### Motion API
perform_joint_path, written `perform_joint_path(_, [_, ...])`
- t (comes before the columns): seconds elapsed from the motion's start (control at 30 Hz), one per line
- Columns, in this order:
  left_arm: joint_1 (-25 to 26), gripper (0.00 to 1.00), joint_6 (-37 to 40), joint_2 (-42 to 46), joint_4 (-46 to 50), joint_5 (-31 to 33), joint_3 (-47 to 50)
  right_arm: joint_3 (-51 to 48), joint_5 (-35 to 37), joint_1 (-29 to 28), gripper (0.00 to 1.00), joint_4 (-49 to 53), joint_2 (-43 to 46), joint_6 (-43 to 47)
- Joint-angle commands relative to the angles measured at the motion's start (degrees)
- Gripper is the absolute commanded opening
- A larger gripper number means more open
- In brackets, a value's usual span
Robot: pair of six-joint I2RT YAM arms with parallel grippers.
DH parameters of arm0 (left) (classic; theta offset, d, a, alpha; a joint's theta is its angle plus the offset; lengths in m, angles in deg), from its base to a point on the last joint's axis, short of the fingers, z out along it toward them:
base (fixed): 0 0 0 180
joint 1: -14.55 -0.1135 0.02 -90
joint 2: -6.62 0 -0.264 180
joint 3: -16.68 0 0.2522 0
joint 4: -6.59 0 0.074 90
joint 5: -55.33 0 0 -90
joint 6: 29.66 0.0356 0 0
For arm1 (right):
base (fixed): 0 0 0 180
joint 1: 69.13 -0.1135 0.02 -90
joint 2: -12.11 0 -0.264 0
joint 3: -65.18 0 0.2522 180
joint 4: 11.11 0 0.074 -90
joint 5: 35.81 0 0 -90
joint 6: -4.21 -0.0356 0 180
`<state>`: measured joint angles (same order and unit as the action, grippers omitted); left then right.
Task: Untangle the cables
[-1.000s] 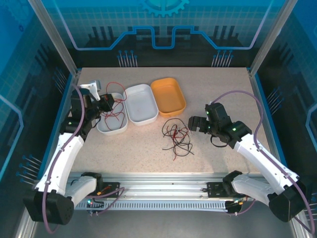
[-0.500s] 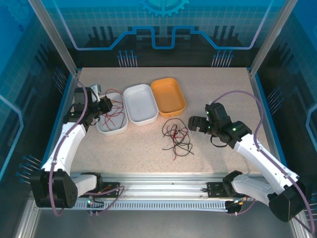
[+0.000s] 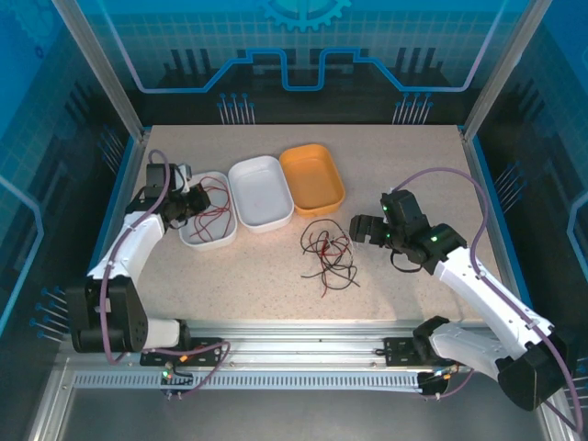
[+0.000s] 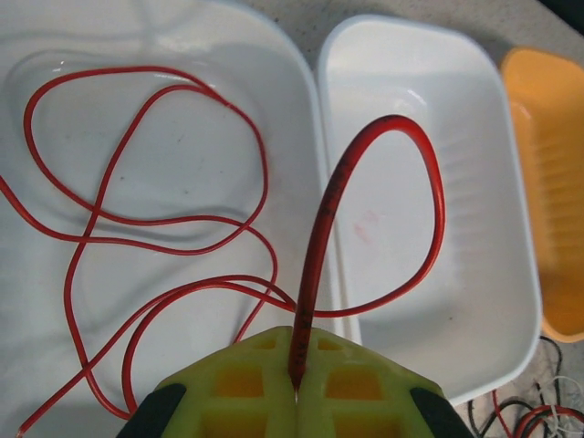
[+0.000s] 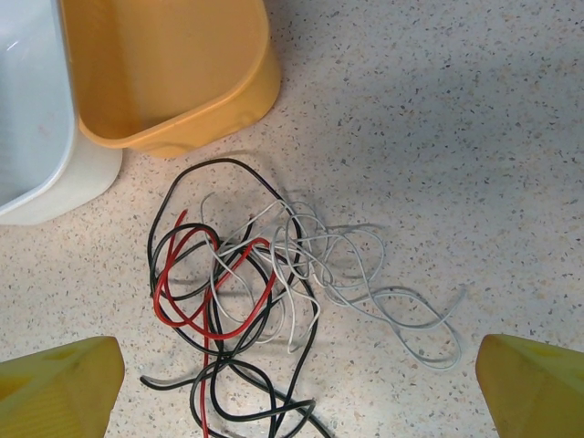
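left hand (image 4: 297, 394) pinching red cable (image 4: 330, 196), cables (image 5: 274, 274) tangled

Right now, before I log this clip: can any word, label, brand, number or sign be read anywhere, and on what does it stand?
No text can be read.
The left white tray, middle white tray, orange tray, table, left gripper and right gripper bear no lettering.
The back wall's gear outline is a graphic without words.
A faint pink smudge in the middle white tray is too blurred to read.
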<state>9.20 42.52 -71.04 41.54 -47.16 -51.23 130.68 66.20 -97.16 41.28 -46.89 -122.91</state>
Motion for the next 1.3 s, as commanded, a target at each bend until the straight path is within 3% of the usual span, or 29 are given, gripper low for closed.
perform_joint_path(0.0, [-1.31, 0.0, 1.38, -2.1, 1.1, -1.59, -1.4, -0.16, 0.94, 0.78, 1.0, 1.27, -0.32, -0.93])
perform_joint_path(0.2, [-1.77, 0.0, 2.15, -6.76, 1.79, -1.07, -3.74, -0.24, -0.29, 0.81, 1.0, 0.5, -0.5, -0.5])
perform_joint_path(0.37, [-2.03, 0.0, 3.46, -10.58, 4.28, 4.05, -6.44, -0.03, -0.15, 0.79, 1.0, 0.73, -0.59, -0.49])
perform_joint_path(0.63, [-2.3, 0.29, 5.21, -16.34, 7.48, 8.54, -11.54, 0.8, -0.43, 0.87, 1.0, 1.01, -1.45, 0.03])
perform_joint_path(0.9, [-2.3, 0.56, 4.53, -14.66, 8.21, 10.07, -12.16, 1.77, -1.72, 0.79, 1.0, 0.14, -2.47, 0.82])
perform_joint_path(1.27, [-2.3, 0.7, 4.73, -7.88, 9.84, 12.62, -11.69, 1.78, -2.77, 0.7, 1.0, -1.19, -3.73, 1.0])
